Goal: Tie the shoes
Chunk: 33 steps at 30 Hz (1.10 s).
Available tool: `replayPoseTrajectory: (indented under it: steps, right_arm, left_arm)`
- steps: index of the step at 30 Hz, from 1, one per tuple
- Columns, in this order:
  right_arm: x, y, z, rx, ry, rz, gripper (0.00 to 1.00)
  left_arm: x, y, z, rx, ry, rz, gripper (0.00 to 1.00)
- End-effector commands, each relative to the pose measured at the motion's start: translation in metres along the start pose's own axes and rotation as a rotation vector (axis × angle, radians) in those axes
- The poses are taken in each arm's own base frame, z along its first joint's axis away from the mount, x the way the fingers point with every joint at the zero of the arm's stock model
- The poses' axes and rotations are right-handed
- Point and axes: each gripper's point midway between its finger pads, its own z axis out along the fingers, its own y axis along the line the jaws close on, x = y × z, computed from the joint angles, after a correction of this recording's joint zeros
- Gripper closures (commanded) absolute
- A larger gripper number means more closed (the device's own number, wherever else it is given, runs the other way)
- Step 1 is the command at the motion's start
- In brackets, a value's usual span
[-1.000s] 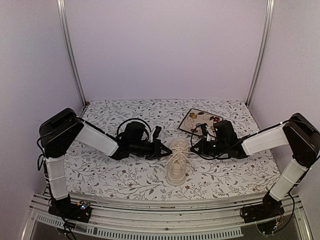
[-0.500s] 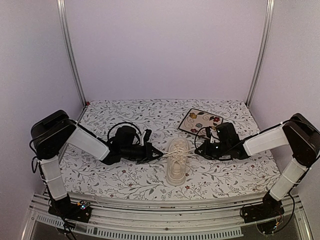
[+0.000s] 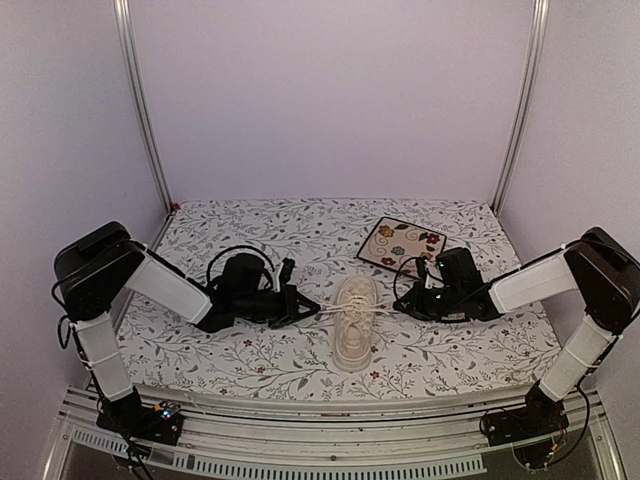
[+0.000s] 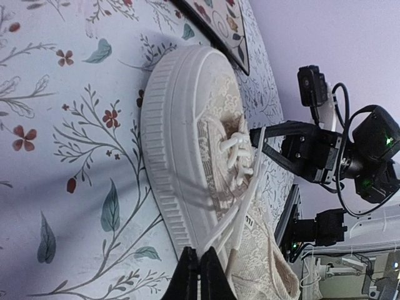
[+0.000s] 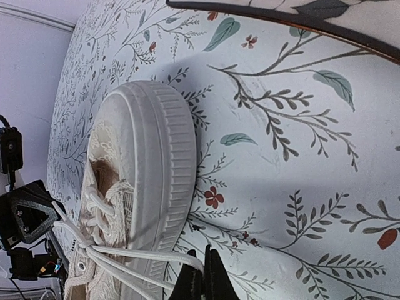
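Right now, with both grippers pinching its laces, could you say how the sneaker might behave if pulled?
The sneaker probably slides or twists easily: light canvas, loose on the cloth. Its flat sole makes tipping unlikely. The laces, pinched by the left gripper and right gripper, seem floppy.
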Motion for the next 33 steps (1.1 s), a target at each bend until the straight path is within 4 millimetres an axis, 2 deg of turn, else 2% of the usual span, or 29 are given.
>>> replayPoseTrajectory:
  steps: [1,6,10,13,14,15,17,20,22,25,27,29,31,32,33]
  right_arm:
    - [-0.007,-0.040,-0.008,0.127,-0.045,0.053,0.98]
    - [-0.011,-0.033,-0.011,0.100,-0.056,0.035,0.98]
    - [-0.022,0.001,-0.022,-0.032,-0.085,-0.086,0.95]
    - [-0.033,0.034,-0.037,-0.136,-0.110,-0.219,0.51]
    - [-0.036,0.040,-0.043,-0.148,-0.123,-0.256,0.40]
    - [-0.042,0.048,-0.051,-0.156,-0.148,-0.294,0.32]
    - [-0.053,0.052,-0.062,-0.126,-0.189,-0.321,0.21]
    - [-0.065,0.049,-0.072,-0.052,-0.214,-0.339,0.11]
    - [-0.077,0.041,-0.077,0.000,-0.231,-0.326,0.01]
    - [-0.098,0.018,-0.085,0.074,-0.255,-0.256,0.01]
    - [-0.112,-0.003,-0.096,0.116,-0.287,-0.206,0.01]
    - [-0.127,-0.026,-0.113,0.159,-0.337,-0.163,0.01]
    - [-0.140,-0.054,-0.134,0.213,-0.395,-0.123,0.01]
    - [-0.147,-0.077,-0.150,0.261,-0.434,-0.091,0.01]
    - [-0.151,-0.091,-0.162,0.295,-0.466,-0.070,0.01]
  left_arm:
    - [-0.013,0.030,-0.015,-0.105,-0.060,-0.042,1.00]
    - [-0.017,0.031,-0.015,-0.133,-0.067,-0.023,1.00]
    - [-0.028,0.011,-0.012,-0.124,-0.066,0.058,0.98]
    - [-0.040,-0.012,-0.009,-0.106,-0.067,0.153,0.42]
    - [-0.045,-0.020,-0.009,-0.103,-0.073,0.199,0.14]
    - [-0.053,-0.029,-0.010,-0.102,-0.086,0.231,0.05]
    - [-0.066,-0.043,-0.015,-0.107,-0.115,0.286,0.03]
    - [-0.086,-0.054,-0.025,-0.120,-0.162,0.350,0.03]
    - [-0.098,-0.054,-0.031,-0.136,-0.177,0.373,0.03]
    - [-0.116,-0.036,-0.045,-0.185,-0.197,0.374,0.03]
    - [-0.133,-0.016,-0.067,-0.240,-0.242,0.367,0.03]
    - [-0.153,0.009,-0.100,-0.298,-0.314,0.343,0.03]
    - [-0.172,0.037,-0.144,-0.362,-0.405,0.302,0.03]
    - [-0.188,0.051,-0.181,-0.392,-0.494,0.275,0.03]
    - [-0.192,0.069,-0.204,-0.421,-0.545,0.239,0.03]
